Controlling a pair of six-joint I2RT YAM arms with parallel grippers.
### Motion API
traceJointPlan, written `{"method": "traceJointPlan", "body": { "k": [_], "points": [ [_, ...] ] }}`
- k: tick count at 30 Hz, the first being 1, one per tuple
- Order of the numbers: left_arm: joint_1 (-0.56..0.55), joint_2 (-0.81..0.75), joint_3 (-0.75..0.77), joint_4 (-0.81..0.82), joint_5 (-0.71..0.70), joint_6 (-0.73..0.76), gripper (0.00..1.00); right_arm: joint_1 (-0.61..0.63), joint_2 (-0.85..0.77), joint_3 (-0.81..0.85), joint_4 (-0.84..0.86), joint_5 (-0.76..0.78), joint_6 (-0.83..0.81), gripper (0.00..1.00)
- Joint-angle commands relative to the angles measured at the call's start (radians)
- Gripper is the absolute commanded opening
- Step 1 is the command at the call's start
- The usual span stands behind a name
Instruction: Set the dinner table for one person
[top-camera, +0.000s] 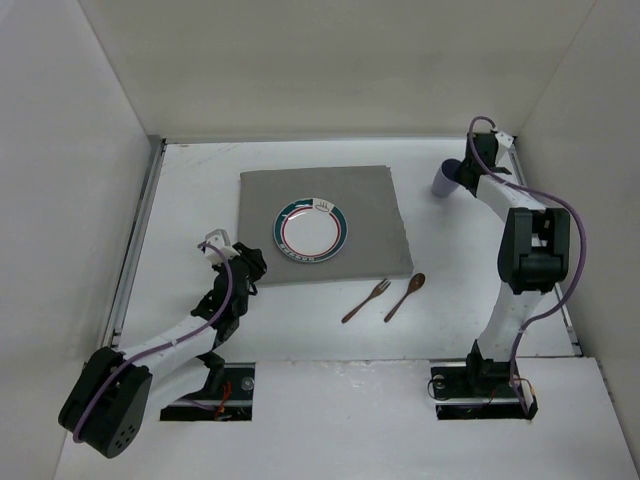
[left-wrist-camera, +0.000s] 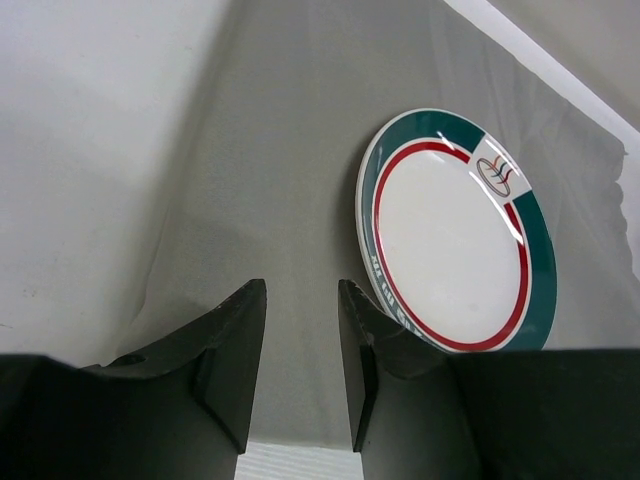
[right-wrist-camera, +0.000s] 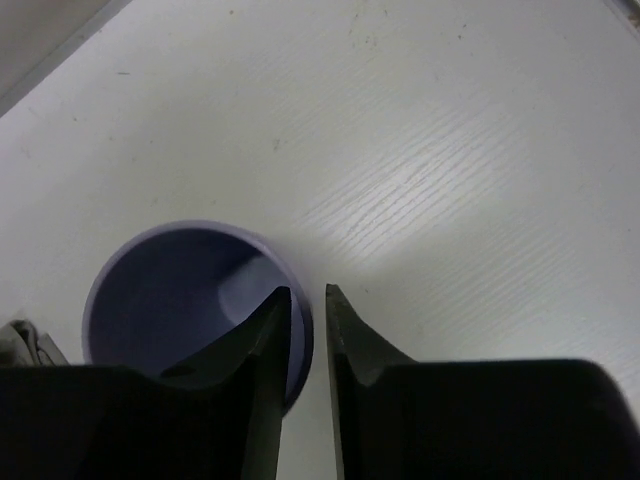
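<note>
White dinner table (top-camera: 190, 200), grey cloth mat (top-camera: 370, 215) mid-table, brown fork (top-camera: 366, 301) and spoon (top-camera: 404, 298) near it, purple cup (top-camera: 443, 181) far right

White links, black joints and a purple cable (top-camera: 577, 235) are seen on the left arm (top-camera: 170, 345) and right arm (top-camera: 503, 315). The left gripper (left-wrist-camera: 301, 290) and right gripper (right-wrist-camera: 307, 292) are moulded matte black.

The dinner table (top-camera: 200, 190) is matt white, the mat (top-camera: 365, 200) grey cloth. The plate (top-camera: 312, 232) is glossy, the cup (right-wrist-camera: 160, 290) matt plastic, fork (top-camera: 365, 302) and spoon (top-camera: 403, 300) wooden.
</note>
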Motion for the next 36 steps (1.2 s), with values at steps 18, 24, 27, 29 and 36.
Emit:
{"method": "traceJointPlan", "body": {
  "k": [18, 24, 27, 29, 36],
  "points": [
    [-0.013, 0.021, 0.040, 0.062, -0.017, 0.018, 0.40, 0.295, -0.178, 0.110, -0.011, -0.049, -0.115, 0.13],
    [-0.010, 0.024, 0.039, 0.062, -0.009, 0.011, 0.41, 0.390, -0.081, 0.171, -0.068, -0.055, -0.156, 0.13],
    [-0.015, 0.017, 0.039, 0.061, -0.014, 0.011, 0.41, 0.398, -0.023, 0.205, -0.096, -0.057, -0.159, 0.13],
    [-0.007, 0.018, 0.037, 0.061, -0.007, 0.009, 0.41, 0.398, 0.025, 0.242, -0.119, -0.062, -0.164, 0.13],
    [-0.006, 0.015, 0.036, 0.059, -0.006, 0.011, 0.41, 0.398, 0.163, 0.351, -0.168, -0.066, -0.181, 0.14]
  ]
}}
